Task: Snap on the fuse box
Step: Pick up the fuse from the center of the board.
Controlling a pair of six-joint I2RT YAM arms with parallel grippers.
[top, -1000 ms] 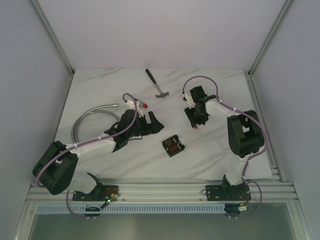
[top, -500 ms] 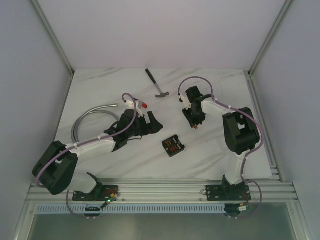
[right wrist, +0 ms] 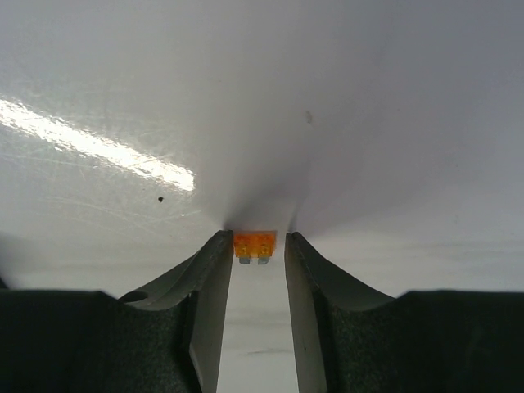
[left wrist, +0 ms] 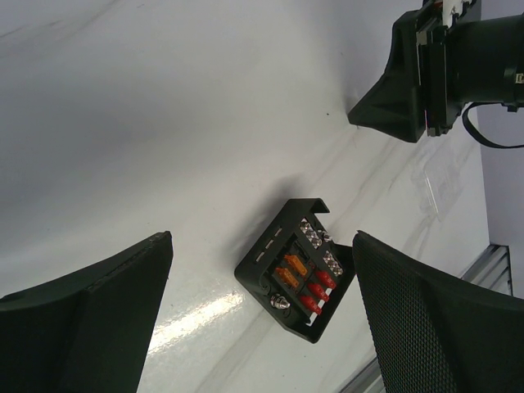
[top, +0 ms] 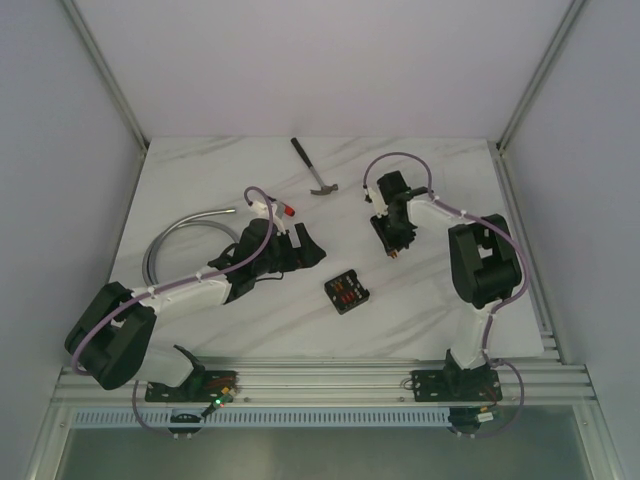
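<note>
The fuse box (top: 347, 291) is a small black square box lying on the white table, with rows of red and orange fuses on its face. It also shows in the left wrist view as the fuse box (left wrist: 296, 278), between and beyond the wide-open left gripper (left wrist: 262, 239). That left gripper (top: 304, 248) hovers to the upper left of the box, holding nothing. The right gripper (top: 394, 243) points down at the table right of centre. Its narrowed jaws (right wrist: 255, 237) straddle a tiny loose orange fuse (right wrist: 255, 244) lying on the table. The fuse touches the left finger, with a small gap at the right one.
A hammer (top: 316, 170) lies at the back centre. A curved metal hose (top: 178, 232) lies at the left, beside the left arm. A small red-tipped object (top: 290, 212) sits by the left wrist. The right arm's gripper (left wrist: 426, 74) shows in the left wrist view's top right.
The right gripper's jaws have narrowed around the orange fuse, and its wrist shifted slightly. The left arm and the fuse box have not moved.
</note>
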